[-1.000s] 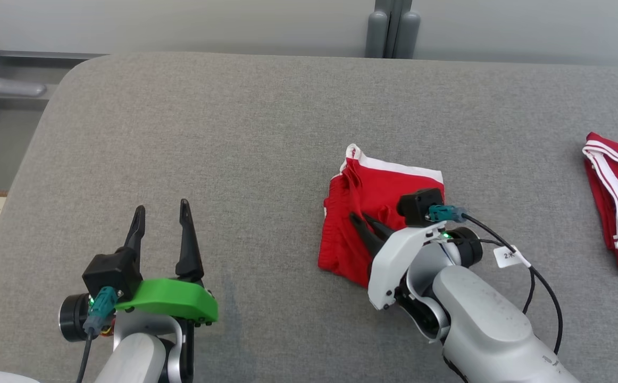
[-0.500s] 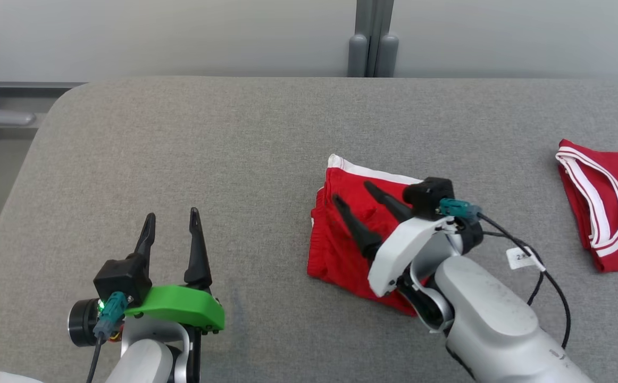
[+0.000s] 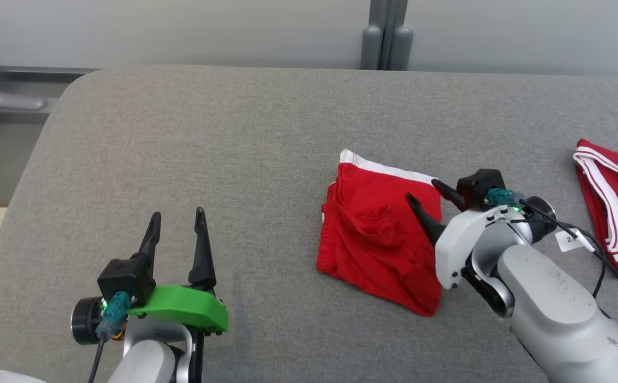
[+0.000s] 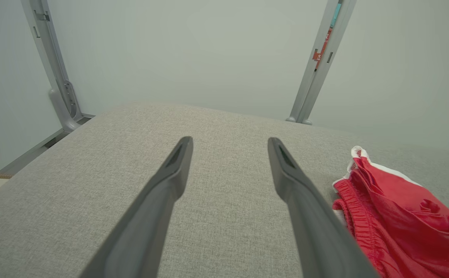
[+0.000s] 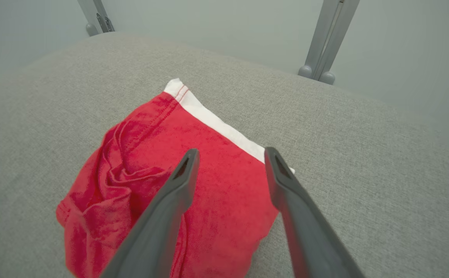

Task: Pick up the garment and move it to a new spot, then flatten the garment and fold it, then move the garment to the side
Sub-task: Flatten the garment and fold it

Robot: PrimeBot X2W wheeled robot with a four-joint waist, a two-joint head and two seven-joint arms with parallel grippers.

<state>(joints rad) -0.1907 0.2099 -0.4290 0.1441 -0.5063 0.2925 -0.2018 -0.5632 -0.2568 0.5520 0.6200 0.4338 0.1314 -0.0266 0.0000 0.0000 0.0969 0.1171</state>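
Two grippers both have their jaws wide apart, and neither one holds anything. The right gripper (image 3: 422, 189) points its fingers over one edge of the red garment (image 3: 378, 234); I cannot tell if the tips touch the cloth. The garment lies folded on the gray table (image 3: 208, 149), under and ahead of those fingers. It has a white band along one side and bumpy wrinkles in the middle. The left gripper (image 3: 177, 214) is well apart from it, above bare table.

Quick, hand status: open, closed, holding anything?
Left hand: open, holding nothing.
Right hand: open, holding nothing, fingers above the red garment.
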